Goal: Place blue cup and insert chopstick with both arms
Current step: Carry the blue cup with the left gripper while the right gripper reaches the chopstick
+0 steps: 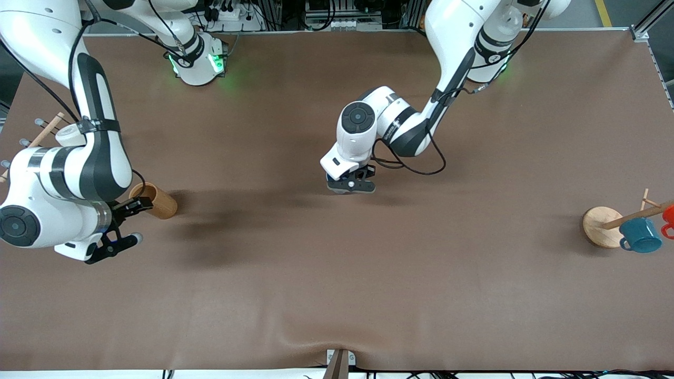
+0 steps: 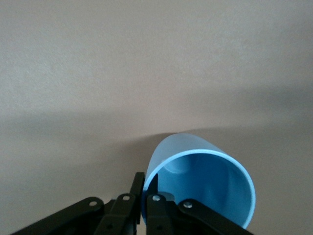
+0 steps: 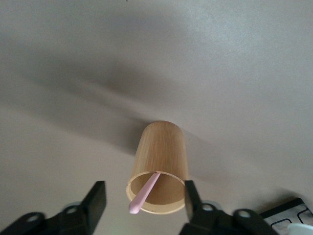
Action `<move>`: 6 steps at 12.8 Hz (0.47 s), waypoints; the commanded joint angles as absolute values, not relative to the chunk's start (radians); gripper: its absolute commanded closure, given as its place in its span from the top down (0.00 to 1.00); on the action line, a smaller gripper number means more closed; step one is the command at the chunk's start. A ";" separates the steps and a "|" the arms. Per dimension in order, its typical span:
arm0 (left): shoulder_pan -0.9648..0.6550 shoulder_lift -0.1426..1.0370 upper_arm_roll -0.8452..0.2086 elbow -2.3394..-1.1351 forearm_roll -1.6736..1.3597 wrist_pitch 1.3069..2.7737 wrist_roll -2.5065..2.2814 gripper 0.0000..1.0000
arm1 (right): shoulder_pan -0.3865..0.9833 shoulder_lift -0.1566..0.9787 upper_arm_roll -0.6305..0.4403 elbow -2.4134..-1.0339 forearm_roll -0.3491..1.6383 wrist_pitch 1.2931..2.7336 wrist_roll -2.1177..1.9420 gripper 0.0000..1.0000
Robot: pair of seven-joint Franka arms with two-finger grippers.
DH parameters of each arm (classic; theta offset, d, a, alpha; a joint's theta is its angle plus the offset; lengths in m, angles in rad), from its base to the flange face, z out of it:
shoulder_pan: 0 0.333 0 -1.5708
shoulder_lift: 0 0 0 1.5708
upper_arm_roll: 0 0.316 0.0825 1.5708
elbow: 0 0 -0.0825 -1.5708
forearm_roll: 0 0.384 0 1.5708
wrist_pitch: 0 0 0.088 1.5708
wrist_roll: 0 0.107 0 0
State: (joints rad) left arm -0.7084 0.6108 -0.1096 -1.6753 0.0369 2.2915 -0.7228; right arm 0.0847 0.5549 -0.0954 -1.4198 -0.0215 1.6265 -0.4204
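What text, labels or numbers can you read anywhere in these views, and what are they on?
No text can be read in any view.
Left arm: dark marks on the white forearm and on the upper link, too small to read.
Blue cup: plain, no print.
Wooden holder: plain.
Chopstick: plain.
Teal mug: no visible marking.

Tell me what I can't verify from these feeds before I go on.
- Blue cup: in the front view the left gripper covers nearly all of it; whether its base touches the table cannot be told.
- Chopstick: its lower end is hidden inside the wooden holder.
- Rack at the right arm's end: mostly hidden by that arm.
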 commanded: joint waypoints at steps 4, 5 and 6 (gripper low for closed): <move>-0.718 0.611 -0.100 -1.651 0.061 2.212 -0.762 1.00 | 0.080 0.554 -0.092 -1.401 -0.021 1.609 -0.430 0.46; -0.715 0.606 -0.100 -1.649 0.061 2.210 -0.764 1.00 | 0.078 0.554 -0.092 -1.401 -0.020 1.608 -0.430 0.43; -0.710 0.597 -0.101 -1.651 0.061 2.210 -0.764 1.00 | 0.078 0.554 -0.092 -1.401 -0.020 1.608 -0.430 0.43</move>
